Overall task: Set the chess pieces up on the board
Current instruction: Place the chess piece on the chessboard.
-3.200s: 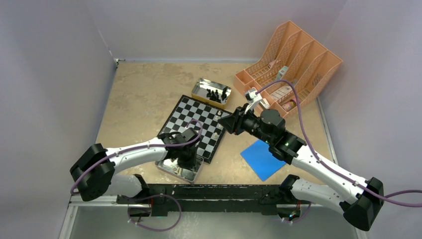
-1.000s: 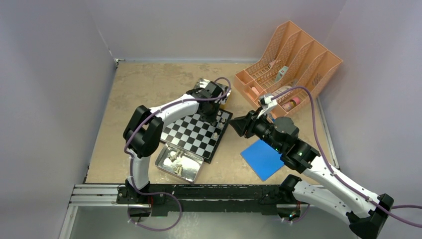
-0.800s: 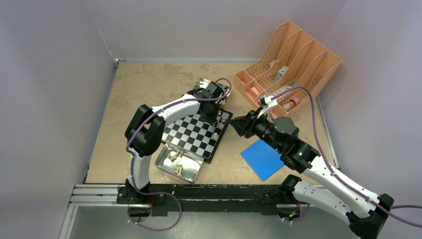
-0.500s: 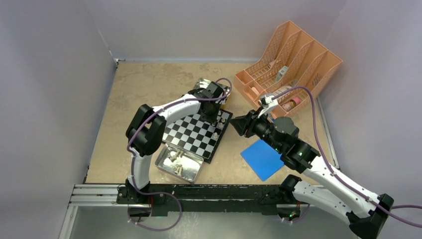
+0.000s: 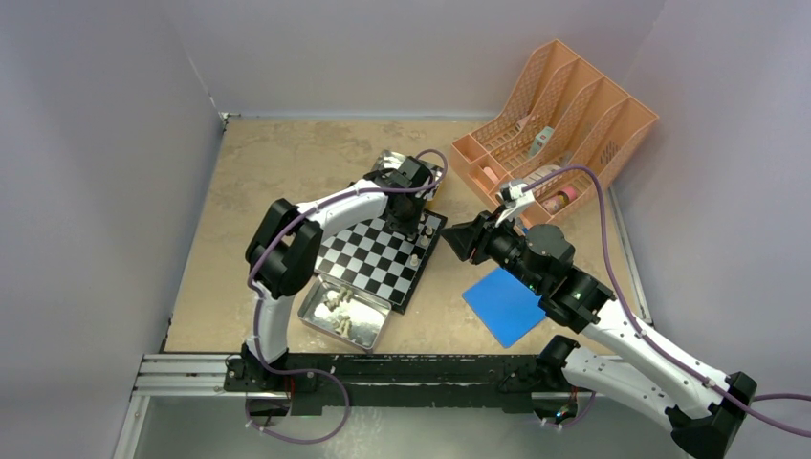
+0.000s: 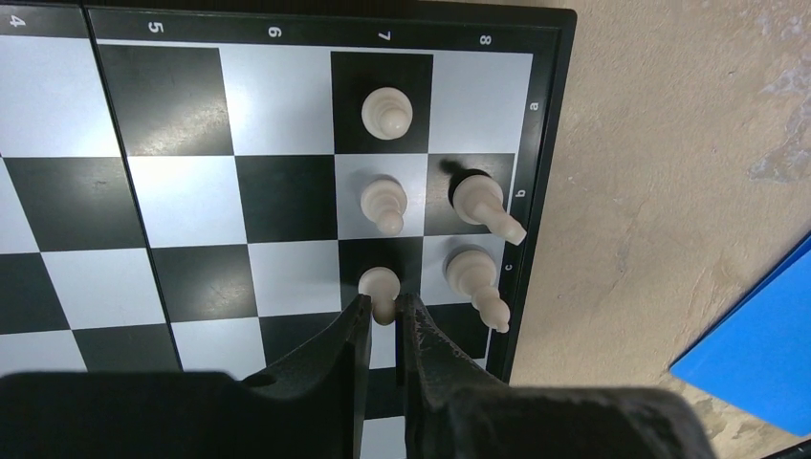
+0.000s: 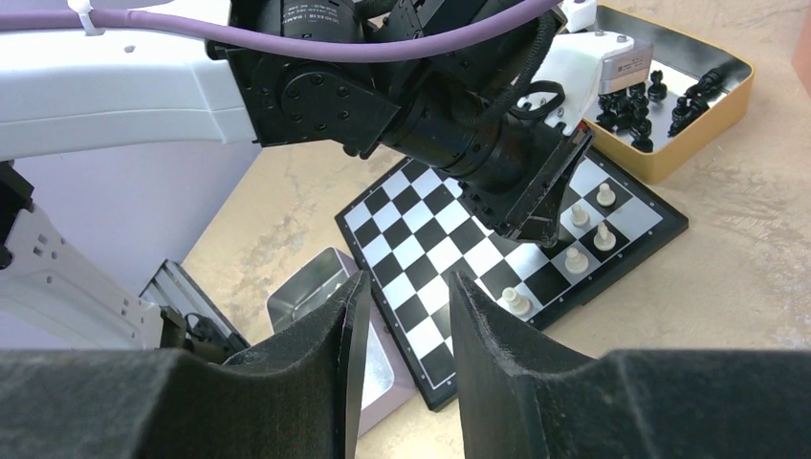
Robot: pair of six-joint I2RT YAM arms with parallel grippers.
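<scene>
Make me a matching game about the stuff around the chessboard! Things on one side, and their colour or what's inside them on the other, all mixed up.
Things:
1. far tin
2. near tin
3. flat square
4. file rack

Colour or contents:
A. blue
B. orange
C. holds black pieces
D. holds cream pieces

Pairs: 1-C, 2-D, 3-A, 4-B

Tally: 1 board, 2 tins, 5 cream pcs on the squares in left wrist view.
Also 1 blue square, 1 orange rack; far tin holds black pcs (clumped, no. unclear), near tin cream ones.
</scene>
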